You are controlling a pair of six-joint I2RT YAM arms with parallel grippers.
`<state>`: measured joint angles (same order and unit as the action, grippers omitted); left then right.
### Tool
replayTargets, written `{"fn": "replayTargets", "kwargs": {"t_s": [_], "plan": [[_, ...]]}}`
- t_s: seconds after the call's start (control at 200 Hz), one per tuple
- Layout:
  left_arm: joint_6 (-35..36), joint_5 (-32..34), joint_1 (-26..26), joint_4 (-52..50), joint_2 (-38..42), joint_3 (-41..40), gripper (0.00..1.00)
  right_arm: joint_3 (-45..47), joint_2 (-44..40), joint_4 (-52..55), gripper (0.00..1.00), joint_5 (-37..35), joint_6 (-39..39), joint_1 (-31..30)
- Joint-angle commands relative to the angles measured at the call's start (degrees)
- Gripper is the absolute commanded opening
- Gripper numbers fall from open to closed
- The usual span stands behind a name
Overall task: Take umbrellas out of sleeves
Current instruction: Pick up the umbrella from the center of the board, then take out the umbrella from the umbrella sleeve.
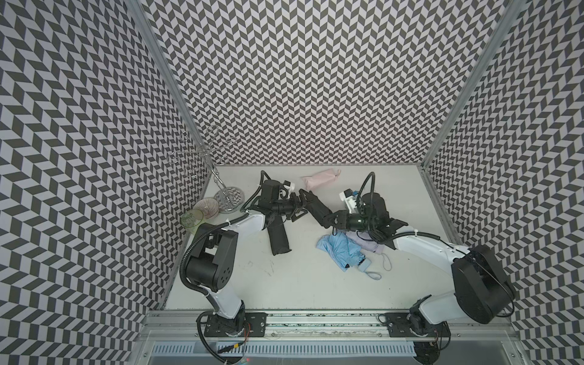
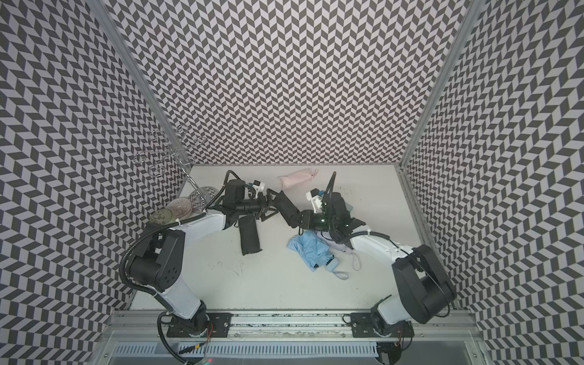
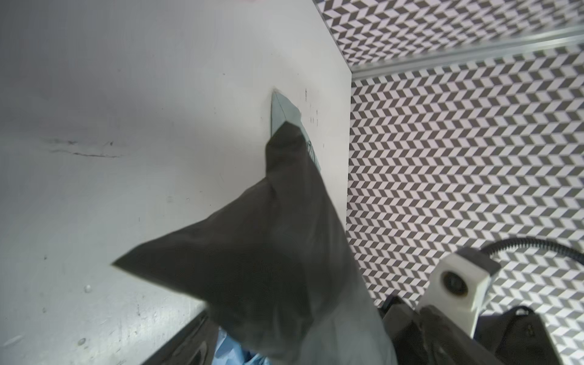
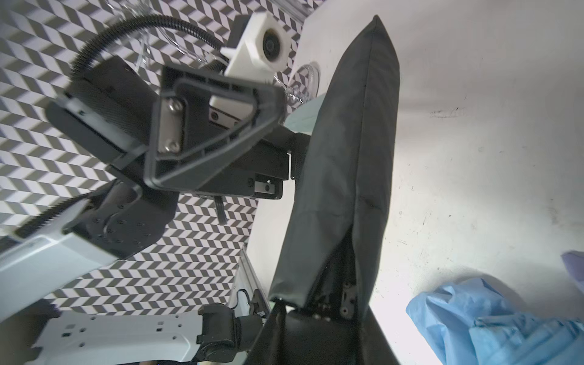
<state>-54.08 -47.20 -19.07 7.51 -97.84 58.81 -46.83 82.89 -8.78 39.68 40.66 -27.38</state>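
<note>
The left gripper [image 1: 302, 204] stands with jaws spread at one end of the black sleeve [image 1: 317, 209] in both top views; the right gripper [image 1: 330, 220] is clamped on its other end. A black umbrella [image 1: 278, 237] lies just on the near side of the left gripper, under the left arm [image 1: 249, 219]. The right wrist view shows the sleeve filled out and stiff; we judge the umbrella still in it. From the right wrist view, we would close the left gripper on the sleeve's end first, then pull the sleeve off the umbrella.
</note>
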Motion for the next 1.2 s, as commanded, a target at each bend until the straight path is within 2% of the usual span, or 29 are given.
{"fn": "replayTargets", "kwargs": {"t_s": [0.0, 0.085, 0.19, 0.265, 0.426, 0.636, 0.786, 0.946, 1.072, 1.192], "plan": [[14.07, -3.68, 1.10, -9.45, 2.45, 1.56, 1.00, 0.00, -4.19, -9.69, 0.06, 12.89, 0.83, 2.97], [17.60, -5.27, 2.72, -10.50, 4.06, 0.98, 1.00, 0.78, -5.14, -7.45, 0.05, 17.68, -0.05, 4.38], [24.97, -7.99, 4.78, -17.30, 4.46, 3.52, 1.00, 2.20, -7.30, -7.01, 0.04, 21.44, 0.47, 4.87], [27.68, -9.55, 5.84, -19.34, 5.35, 4.02, 1.00, 3.16, -8.50, -7.06, 0.03, 23.57, 1.52, 4.97], [25.37, -13.01, 5.71, -13.66, 8.78, 1.19, 1.00, 3.55, -10.33, -4.81, 0.02, 26.24, 1.80, 5.53], [27.21, -15.62, 5.19, -13.85, 12.01, -0.61, 0.98, 1.49, -10.39, 3.24, 0.02, 30.28, -2.27, 6.63], [29.92, -15.30, 5.18, -17.45, 12.76, -0.48, 0.91, -0.36, -10.33, 11.14, 0.02, 31.07, -7.17, 6.85], [33.34, -14.34, 4.75, -21.03, 13.25, -0.55, 0.87, -0.02, -10.78, 11.78, 0.02, 31.85, -7.21, 6.96], [36.43, -12.83, 4.07, -24.88, 13.37, -0.15, 0.86, -0.61, -10.75, 13.74, 0.02, 31.94, -8.59, 6.98], [39.71, -8.66, 3.43, -28.84, 13.12, 0.76, 0.90, -0.46, -10.74, 13.64, 0.01, 32.23, -8.57, 6.97]]}}
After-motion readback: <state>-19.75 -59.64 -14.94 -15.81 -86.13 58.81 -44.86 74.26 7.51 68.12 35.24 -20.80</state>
